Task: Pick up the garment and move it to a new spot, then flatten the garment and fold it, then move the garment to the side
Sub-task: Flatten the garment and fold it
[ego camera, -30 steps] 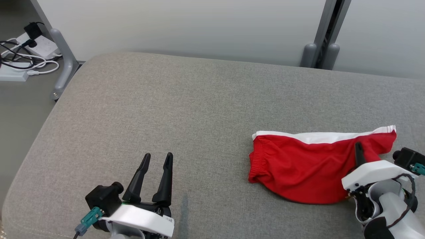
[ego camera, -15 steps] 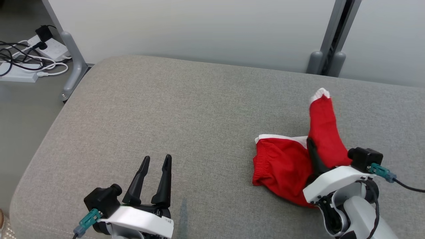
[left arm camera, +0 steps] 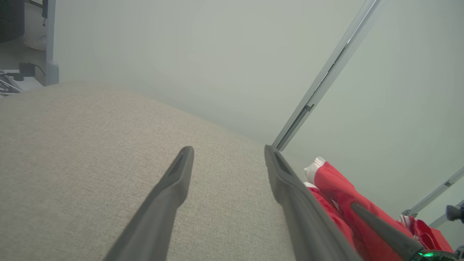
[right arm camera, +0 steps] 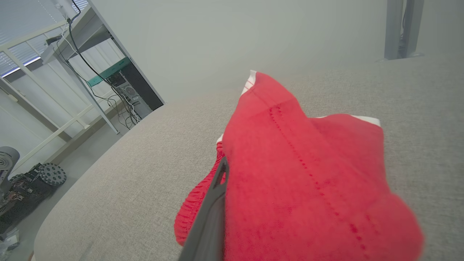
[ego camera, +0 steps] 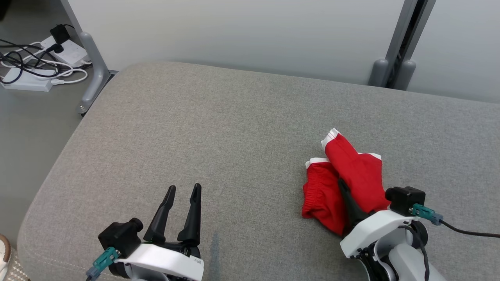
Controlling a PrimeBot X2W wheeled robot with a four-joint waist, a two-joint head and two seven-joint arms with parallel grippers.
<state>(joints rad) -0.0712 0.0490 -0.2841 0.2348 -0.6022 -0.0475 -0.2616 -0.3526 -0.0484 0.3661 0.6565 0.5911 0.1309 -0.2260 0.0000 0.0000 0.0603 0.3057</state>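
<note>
Bright, even light, soft faint shadows, garment (right arm camera: 308,181) blurred up close (right wrist view)

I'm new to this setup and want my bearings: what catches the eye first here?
The red garment with white trim, bunched on the right of the grey cushion, stands out first; the right gripper is shut on a fold, held over the rest. The left gripper is open at the lower left, and tangled cables lie on the floor at the upper left.

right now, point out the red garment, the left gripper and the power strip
red garment (ego camera: 361,175), head view, on the folded-over red flap
left gripper (ego camera: 184,188), head view, midway between its open fingertips
power strip (ego camera: 72,50), head view, on its white top face
</note>
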